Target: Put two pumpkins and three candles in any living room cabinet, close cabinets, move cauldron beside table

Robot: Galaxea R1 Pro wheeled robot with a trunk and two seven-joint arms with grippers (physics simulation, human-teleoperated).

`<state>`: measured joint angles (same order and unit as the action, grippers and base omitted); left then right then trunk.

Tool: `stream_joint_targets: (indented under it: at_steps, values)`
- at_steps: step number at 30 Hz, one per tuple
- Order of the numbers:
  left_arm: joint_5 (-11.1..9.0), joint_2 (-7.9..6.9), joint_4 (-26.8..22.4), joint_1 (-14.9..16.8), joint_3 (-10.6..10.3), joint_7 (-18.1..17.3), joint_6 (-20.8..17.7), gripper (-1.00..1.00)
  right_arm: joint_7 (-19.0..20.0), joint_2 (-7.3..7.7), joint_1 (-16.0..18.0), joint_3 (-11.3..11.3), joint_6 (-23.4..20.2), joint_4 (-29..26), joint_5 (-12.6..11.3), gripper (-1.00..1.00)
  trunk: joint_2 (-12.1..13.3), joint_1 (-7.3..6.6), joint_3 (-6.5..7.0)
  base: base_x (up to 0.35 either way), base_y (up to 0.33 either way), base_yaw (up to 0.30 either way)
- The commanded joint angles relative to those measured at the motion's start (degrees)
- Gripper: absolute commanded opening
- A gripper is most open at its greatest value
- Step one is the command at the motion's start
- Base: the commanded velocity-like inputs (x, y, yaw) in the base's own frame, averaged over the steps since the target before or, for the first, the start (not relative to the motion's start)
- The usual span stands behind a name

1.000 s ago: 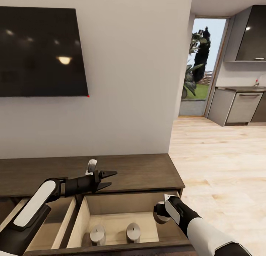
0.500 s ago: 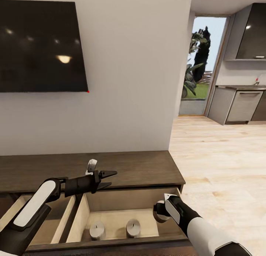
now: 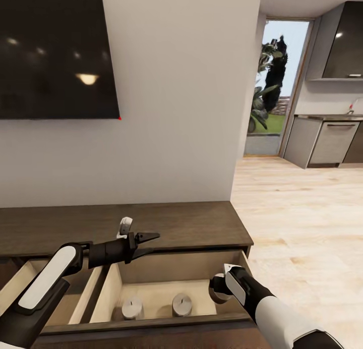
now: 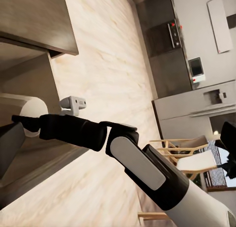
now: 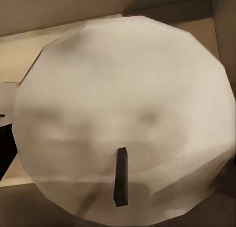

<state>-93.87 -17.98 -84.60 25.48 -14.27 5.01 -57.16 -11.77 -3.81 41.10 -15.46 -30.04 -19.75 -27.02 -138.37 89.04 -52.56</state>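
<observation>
A big dark television (image 3: 55, 56) hangs on the pale wall (image 3: 176, 112) at ten o'clock. Light wood flooring (image 3: 302, 213) runs off toward two o'clock, where an open doorway (image 3: 275, 86) shows leafy plants (image 3: 264, 94) outside. Beyond it stand grey kitchen units (image 3: 322, 142) under a dark upper cupboard (image 3: 348, 46); on their worktop stands what may be a tap.

Even soft indoor light, daylight from doorway (image 3: 275, 86) at 2 o'clock, lamp glare on TV (image 3: 55, 56), candle (image 5: 123, 118) blurred close-up, drawer (image 3: 166, 288) interior shaded.
</observation>
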Motion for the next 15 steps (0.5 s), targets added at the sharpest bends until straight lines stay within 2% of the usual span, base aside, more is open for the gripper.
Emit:
stream_joint_targets:
  at_steps: [1, 8, 15]
  values:
    - [-0.62, -0.04, -0.04, 0.05, -0.06, 0.52, -0.05, 1.0, -0.57, 0.03, 0.04, -0.45, -0.21, -0.12, -0.58, -1.0, -0.44, 0.21, -0.24, 0.0, 0.0, 0.0]
    - [-0.61, 0.08, -0.04, 0.03, -0.06, 0.52, -0.05, 1.0, -0.61, 0.03, 0.04, -0.45, -0.2, -0.12, -0.58, -1.0, -3.25, 1.75, -1.5, 0.0, 0.0, 0.0]
    - [-0.61, 0.07, -0.1, 0.08, -0.09, 0.52, -0.05, 1.0, -0.62, 0.03, 0.04, -0.45, -0.2, -0.12, -0.58, -1.0, -3.25, 1.75, -1.5, 0.007, 0.0, 0.0]
